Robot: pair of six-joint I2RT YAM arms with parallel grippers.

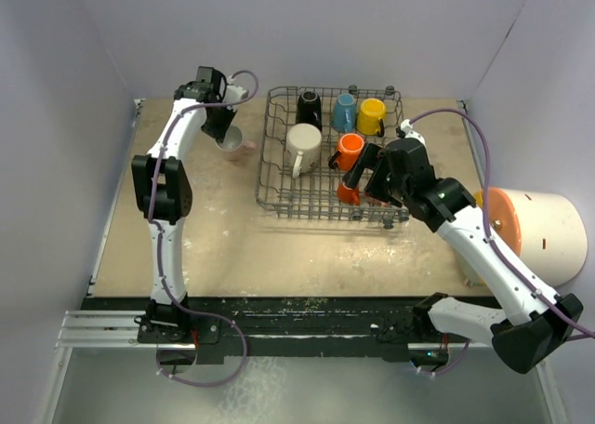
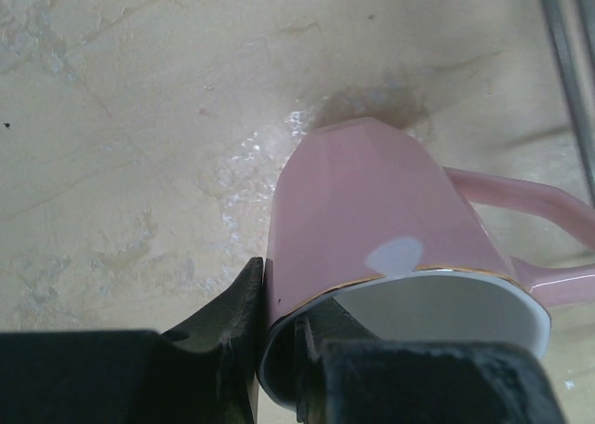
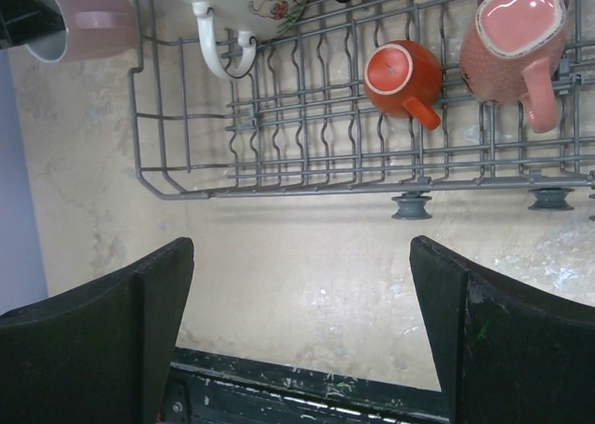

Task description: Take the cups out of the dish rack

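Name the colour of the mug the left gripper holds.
Pink: the handled ceramic mug, best in the left wrist view.

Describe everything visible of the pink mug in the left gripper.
The pink mug looks like glossy ceramic, with a faceted body, a thin gold line at the rim, a white inside and a loop handle. It stands mouth up under the left gripper, whose fingers pinch its rim, one inside, one outside. It is outside the rack, to its left, over the table; whether its base touches is unclear.
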